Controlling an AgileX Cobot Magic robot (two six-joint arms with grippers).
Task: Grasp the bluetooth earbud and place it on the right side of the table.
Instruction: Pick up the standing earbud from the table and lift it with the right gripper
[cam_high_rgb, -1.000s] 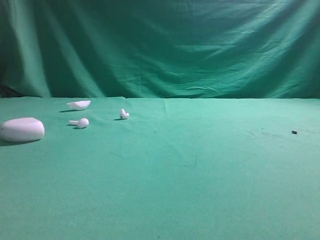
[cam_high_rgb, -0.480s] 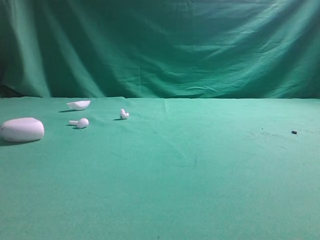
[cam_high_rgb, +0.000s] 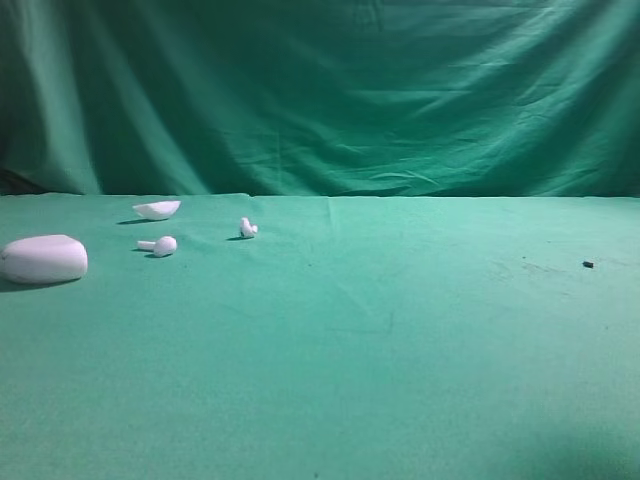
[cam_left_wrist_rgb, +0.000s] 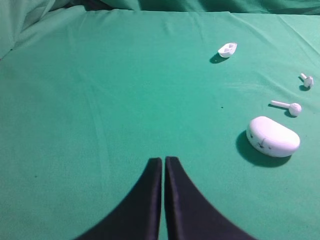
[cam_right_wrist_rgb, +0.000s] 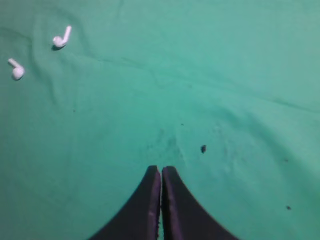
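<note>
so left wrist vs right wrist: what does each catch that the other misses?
Only the left wrist view shows the large white case, the small white open shell and the shut left gripper. Only the right wrist view shows the dark speck on the cloth and the shut right gripper. Both show the bluetooth earbud, the ball-head earbud and the green table.

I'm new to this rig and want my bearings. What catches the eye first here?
A cluster of small white things at the left of the green table: the large oval case nearest the edge, a ball-headed earbud, a shallow white shell behind it, and the tiny bluetooth earbud farthest right. Both wrist views show black jaws pressed shut over bare cloth, holding nothing.
</note>
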